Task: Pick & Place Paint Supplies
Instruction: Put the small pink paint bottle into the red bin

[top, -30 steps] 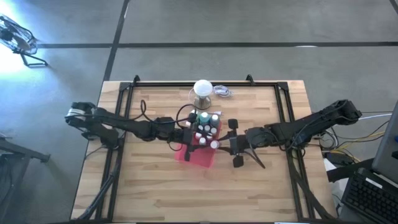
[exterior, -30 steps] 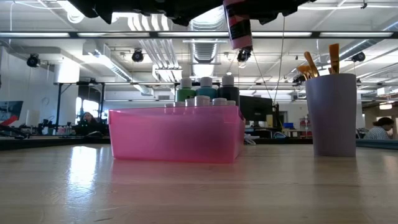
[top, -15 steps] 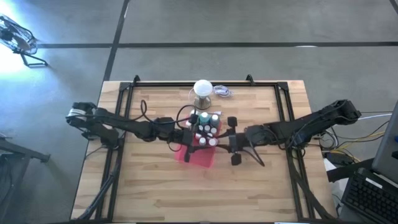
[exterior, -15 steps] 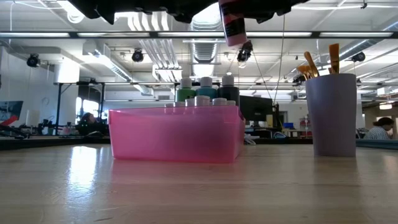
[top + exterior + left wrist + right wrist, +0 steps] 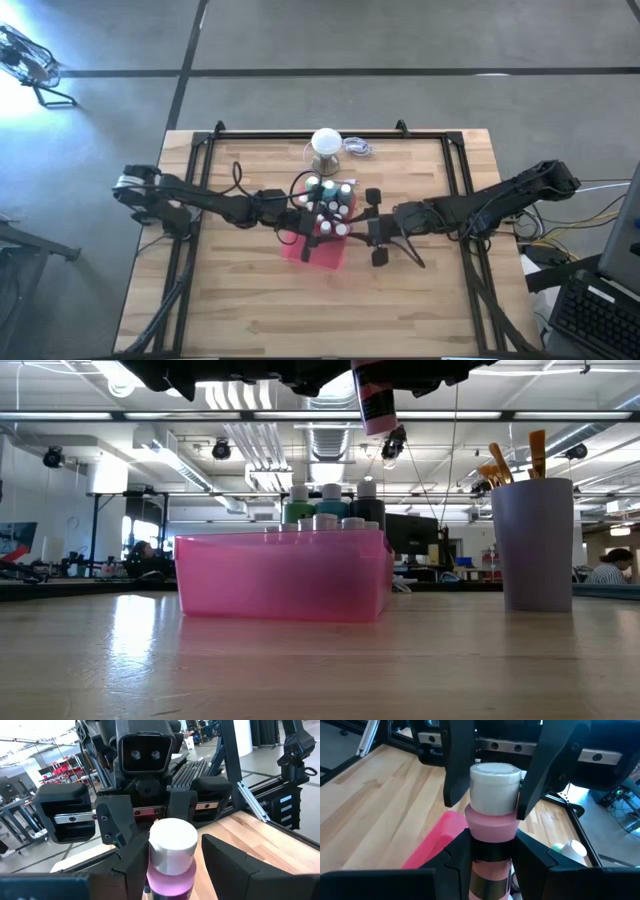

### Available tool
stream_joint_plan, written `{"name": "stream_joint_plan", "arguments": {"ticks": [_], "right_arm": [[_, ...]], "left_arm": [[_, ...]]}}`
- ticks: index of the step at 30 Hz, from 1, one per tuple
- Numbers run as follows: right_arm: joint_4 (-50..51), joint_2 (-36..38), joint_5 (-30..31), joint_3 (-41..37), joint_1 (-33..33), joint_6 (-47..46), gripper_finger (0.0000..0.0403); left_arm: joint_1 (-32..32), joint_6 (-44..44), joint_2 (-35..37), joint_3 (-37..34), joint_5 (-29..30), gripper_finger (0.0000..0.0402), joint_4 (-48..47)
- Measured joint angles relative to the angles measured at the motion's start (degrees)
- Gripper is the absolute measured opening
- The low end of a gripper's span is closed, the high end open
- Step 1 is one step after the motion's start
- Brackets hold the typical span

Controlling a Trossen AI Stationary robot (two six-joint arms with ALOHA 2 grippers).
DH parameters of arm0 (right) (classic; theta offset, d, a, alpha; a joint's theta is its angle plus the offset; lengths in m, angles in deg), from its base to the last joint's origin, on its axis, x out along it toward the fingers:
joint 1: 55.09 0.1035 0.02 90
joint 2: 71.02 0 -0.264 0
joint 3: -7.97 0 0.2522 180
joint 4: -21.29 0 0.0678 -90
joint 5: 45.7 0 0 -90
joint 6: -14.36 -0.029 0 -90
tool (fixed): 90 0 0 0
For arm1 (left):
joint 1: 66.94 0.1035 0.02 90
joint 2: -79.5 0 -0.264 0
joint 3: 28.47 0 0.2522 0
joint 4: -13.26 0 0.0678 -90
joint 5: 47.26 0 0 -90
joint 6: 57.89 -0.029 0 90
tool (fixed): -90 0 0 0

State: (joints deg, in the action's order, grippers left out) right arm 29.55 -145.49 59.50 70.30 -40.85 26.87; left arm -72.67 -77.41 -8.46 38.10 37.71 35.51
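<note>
A pink paint bottle (image 5: 490, 827) with a white cap stands upright in the air above the pink tray (image 5: 280, 575). My right gripper (image 5: 490, 860) comes from the table's right and is shut on the bottle's body. My left gripper (image 5: 175, 870) comes level from the left and is open. Its fingers (image 5: 457, 770) stand on either side of the white cap (image 5: 172, 840), and the left wrist view shows a gap at one finger. In the low view the bottle (image 5: 375, 400) hangs at the top edge. More white-capped bottles (image 5: 330, 505) stand in the tray. My right gripper pinches the bottle's body at its dark label band (image 5: 490, 851), below the pink shoulder, between its two fingers. The fingers come from the table's right, slanting slightly down. The bottle stands upright, cap up, lifted clear above the tray.
A purple cup (image 5: 538, 545) holding brown-handled brushes stands beside the tray. The white ball-topped clear stand (image 5: 326, 142) sits at the far edge behind the tray (image 5: 322, 255). Bare wood lies on the near side of the table.
My left arm has edged a little toward the table's right, closer to the bottle. The gap between its fingers has stayed the same.
</note>
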Motion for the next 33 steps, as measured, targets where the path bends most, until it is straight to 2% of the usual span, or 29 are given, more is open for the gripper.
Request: {"name": "stream_joint_plan", "arguments": {"ticks": [6, 13, 19, 25, 33], "right_arm": [[0.6, 0.0, 0.0, 0.0, 0.0, 0.0, 0.0107], [0.6, 0.0, -0.2, 0.0, 0.0, 0.0, 0.0107], [0.6, 0.0, -0.2, 0.0, 0.0, -1.0, 0.0109], [0.8, 0.0, -0.2, 0.0, 0.0, -5.2, 0.0145], [5.5, 0.1, 0.1, 0.0, 0.0, -8.3, 0.0206]], "left_arm": [[0.0, -1.4, -0.6, 0.5, 0.0, 0.0178, 0.0], [0.0, -1.5, -0.3, 0.5, 0.2, 0.0124, 0.0], [0.0, -1.4, -0.3, 0.5, 0.1, 0.0122, 0.0], [0.0, 0.1, 0.3, 0.6, 0.5, 0.0127, -1.3], [-0.1, 1.7, 5.5, 0.6, 7.0, 0.0123, -11.7]]}}
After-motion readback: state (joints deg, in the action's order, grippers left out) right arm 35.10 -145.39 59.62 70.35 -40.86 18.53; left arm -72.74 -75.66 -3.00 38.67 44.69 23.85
